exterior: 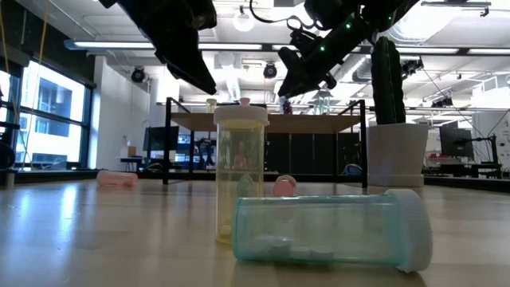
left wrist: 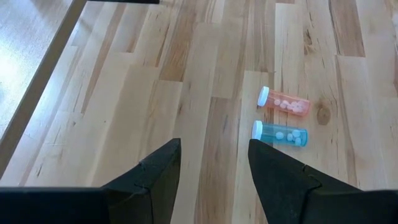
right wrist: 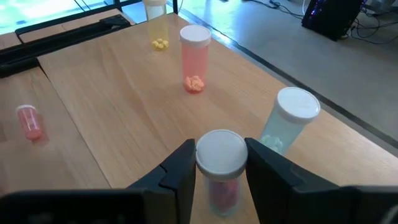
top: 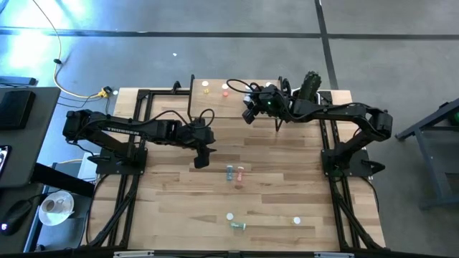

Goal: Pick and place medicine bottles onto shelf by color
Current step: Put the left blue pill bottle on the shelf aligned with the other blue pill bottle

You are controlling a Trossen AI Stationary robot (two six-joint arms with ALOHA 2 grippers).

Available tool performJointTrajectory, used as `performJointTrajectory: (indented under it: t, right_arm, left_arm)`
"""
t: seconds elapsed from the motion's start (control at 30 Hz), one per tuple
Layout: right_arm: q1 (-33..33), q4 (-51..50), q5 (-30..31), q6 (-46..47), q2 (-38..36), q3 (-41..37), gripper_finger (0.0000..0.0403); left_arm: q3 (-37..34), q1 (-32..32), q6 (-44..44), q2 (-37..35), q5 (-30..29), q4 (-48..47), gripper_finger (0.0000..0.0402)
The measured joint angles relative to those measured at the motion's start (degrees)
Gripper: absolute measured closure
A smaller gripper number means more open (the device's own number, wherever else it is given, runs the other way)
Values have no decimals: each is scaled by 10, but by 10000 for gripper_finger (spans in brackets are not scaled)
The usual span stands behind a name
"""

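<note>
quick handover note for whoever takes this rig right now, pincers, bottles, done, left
Left pincer: open, empty, hovering over the tabletop near a lying blue bottle and a lying pink bottle.
Right pincer: over the shelf, closed around a clear bluish bottle with dark pink contents.
Done: yellow bottle, upright pink bottle and pale blue bottle stand on the shelf.
Left: the two lying bottles, a lying green bottle, an upright yellow one, a white-capped bottle, and a stray pink bottle lying beside the shelf.
</note>
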Motion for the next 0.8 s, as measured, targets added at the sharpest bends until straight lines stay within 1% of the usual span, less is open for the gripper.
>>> performJointTrajectory:
  t: [0.2,0.3,0.8]
  right_arm:
    - [0,-3,-3,2,0,0,248]
    - [0,-2,-3,-2,0,0,238]
    - [0,10,5,-19,-3,0,236]
  left_arm:
    - [0,0,0,0,0,0,225]
    - [0,0,0,0,0,0,224]
    - [0,0,0,0,0,-15,222]
